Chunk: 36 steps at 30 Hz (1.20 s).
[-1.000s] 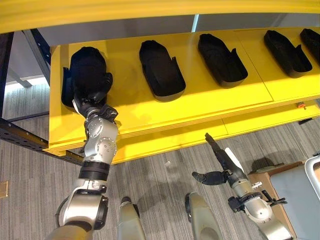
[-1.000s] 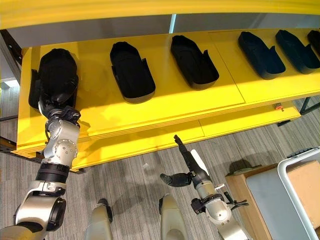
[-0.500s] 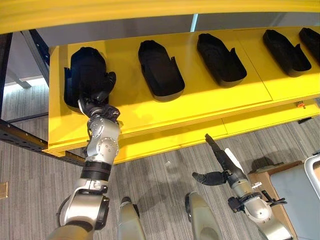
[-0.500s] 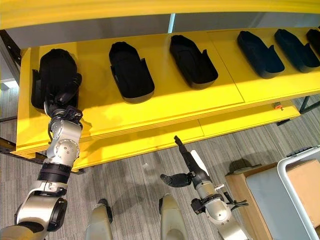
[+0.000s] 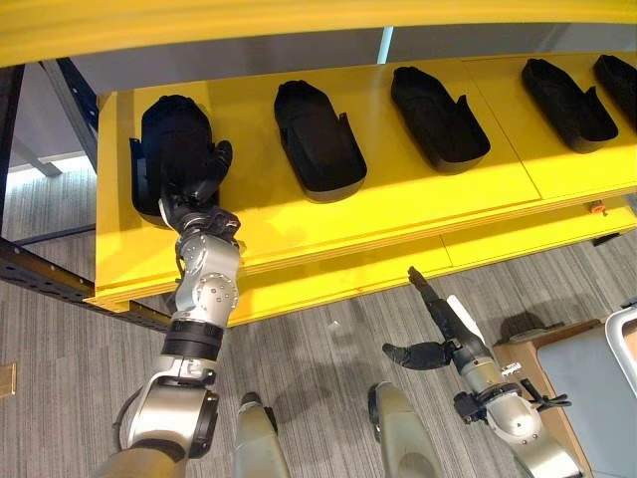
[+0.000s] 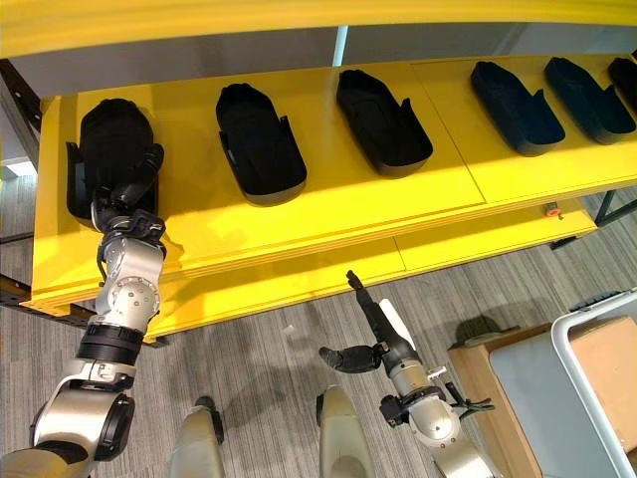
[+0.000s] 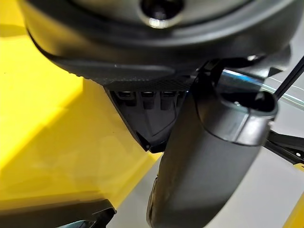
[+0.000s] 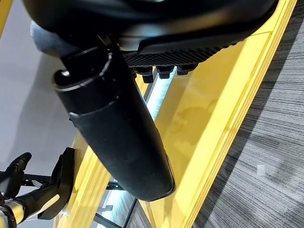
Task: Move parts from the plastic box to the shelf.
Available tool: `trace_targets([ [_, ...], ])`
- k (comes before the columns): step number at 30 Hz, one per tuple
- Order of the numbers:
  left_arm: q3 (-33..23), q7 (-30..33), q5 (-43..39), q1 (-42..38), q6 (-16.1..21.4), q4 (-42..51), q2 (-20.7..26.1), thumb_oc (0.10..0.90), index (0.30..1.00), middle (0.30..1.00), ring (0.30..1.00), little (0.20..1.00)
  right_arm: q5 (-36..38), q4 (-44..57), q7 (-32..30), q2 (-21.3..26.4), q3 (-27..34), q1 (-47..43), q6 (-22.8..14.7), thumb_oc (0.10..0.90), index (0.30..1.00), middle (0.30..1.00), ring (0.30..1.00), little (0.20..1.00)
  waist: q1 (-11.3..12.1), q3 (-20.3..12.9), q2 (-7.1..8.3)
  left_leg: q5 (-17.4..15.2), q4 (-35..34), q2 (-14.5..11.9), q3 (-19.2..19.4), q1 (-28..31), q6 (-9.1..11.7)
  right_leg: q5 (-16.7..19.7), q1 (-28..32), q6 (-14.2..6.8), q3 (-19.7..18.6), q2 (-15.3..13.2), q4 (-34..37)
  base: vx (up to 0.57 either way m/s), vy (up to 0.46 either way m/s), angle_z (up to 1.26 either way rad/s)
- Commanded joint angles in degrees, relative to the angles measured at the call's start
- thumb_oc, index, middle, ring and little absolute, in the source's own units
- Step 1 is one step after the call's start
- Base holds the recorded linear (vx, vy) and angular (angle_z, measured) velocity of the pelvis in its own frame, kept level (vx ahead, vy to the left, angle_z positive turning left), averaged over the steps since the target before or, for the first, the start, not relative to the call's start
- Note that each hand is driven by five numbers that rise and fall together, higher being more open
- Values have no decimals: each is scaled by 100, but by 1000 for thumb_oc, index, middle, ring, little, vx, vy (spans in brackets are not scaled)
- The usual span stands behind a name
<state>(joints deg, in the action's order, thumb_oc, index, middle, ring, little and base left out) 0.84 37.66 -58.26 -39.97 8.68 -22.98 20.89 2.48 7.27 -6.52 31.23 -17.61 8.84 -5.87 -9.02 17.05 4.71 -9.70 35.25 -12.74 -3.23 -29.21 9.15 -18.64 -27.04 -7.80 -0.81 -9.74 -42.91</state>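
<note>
- Five black molded parts can be counted on the yellow shelf (image 6: 328, 214): the far-left part (image 6: 111, 144), the second part (image 6: 261, 141), the third part (image 6: 384, 120), the fourth part (image 6: 516, 93) and the fifth part (image 6: 592, 86). A sixth might be peeking in at the right edge, can't be told for sure.
- Two robot hands are seen: the left hand (image 6: 127, 194) and the right hand (image 6: 370, 334).
- One plastic box (image 6: 597, 373) is seen, plus one brown board (image 6: 476, 373) just beside it.
</note>
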Motion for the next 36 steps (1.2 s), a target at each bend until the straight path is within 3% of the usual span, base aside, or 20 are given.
trace_targets([
  [1,334,-240,67,-783,405,245,-1,900,1000,1000,1000,1000,183,777,-96,133,4,-109,-378,900,1000,1000,1000,1000,54,-462,11,-186,268,-85,175,80,-391,390,174,239,-77,43,375,0,0,0],
  [36,526,-241,-27,-1138,548,485,88,900,1000,1000,1000,1000,193,778,-98,212,0,-168,-384,900,1000,1000,1000,1000,64,-481,-1,-186,325,-50,163,19,-407,398,111,245,-54,20,296,0,0,0],
])
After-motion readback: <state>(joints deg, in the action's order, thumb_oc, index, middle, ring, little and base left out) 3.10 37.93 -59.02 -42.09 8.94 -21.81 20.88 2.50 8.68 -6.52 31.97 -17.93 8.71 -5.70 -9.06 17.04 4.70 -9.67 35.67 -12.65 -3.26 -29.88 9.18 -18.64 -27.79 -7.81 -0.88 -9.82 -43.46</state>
